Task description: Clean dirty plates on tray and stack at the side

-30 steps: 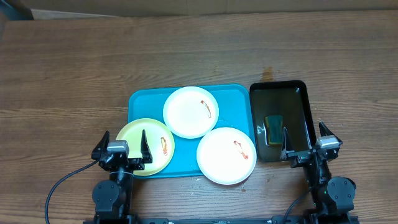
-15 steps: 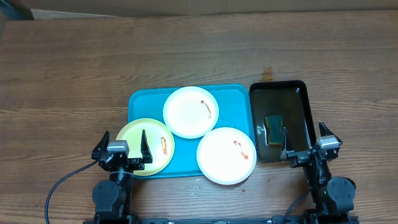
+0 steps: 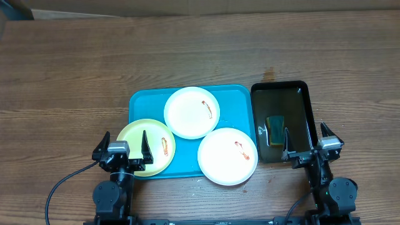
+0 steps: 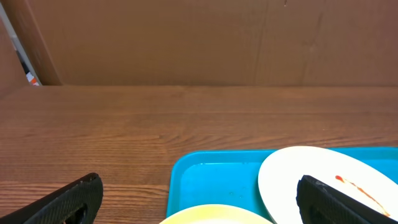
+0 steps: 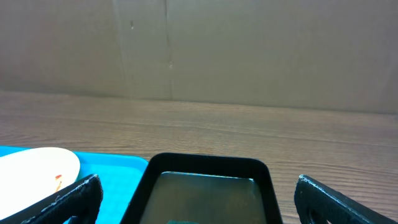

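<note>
A turquoise tray (image 3: 145, 103) lies at mid-table. It holds three plates, each with a reddish smear: a white plate (image 3: 191, 112) at the back, a white plate (image 3: 227, 156) overhanging the front right rim, and a pale yellow-green plate (image 3: 145, 147) overhanging the front left corner. My left gripper (image 3: 122, 145) is open and empty over the near edge of the yellow-green plate (image 4: 217, 214). The left wrist view also shows the tray (image 4: 211, 180) and the back white plate (image 4: 311, 180). My right gripper (image 3: 307, 142) is open and empty at the near end of the black tray.
A smaller black tray (image 3: 300, 100) with liquid stands right of the turquoise tray and holds a green-yellow sponge (image 3: 275, 129). It also shows in the right wrist view (image 5: 208, 167). Cardboard panels line the table's far edge.
</note>
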Controlling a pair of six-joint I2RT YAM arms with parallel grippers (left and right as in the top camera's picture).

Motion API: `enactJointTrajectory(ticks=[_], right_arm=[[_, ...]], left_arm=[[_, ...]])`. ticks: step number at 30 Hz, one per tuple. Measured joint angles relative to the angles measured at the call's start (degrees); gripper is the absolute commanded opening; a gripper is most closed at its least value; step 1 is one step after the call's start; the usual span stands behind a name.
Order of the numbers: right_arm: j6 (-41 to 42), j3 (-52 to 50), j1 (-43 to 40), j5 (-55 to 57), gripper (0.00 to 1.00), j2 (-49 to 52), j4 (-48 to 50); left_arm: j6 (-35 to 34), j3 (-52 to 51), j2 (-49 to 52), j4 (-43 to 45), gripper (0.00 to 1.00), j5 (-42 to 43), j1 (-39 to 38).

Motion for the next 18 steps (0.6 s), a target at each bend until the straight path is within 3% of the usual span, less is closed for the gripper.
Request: enactJointTrajectory(ticks=[10,14,18], right_arm=[[0.0,0.0,0.0,0.0,1.00,0.0,0.0],[0.0,0.0,0.0,0.0,1.00,0.0,0.0],[0.0,0.0,0.0,0.0,1.00,0.0,0.0]], left_arm=[[-1.9,0.6,0.0,1.3,1.00,2.0,0.0],[-6.6,7.7,0.5,-8.7,1.00,4.6,0.0],[-9.8,23.7,6.3,-20.2,1.00,6.5,0.0]])
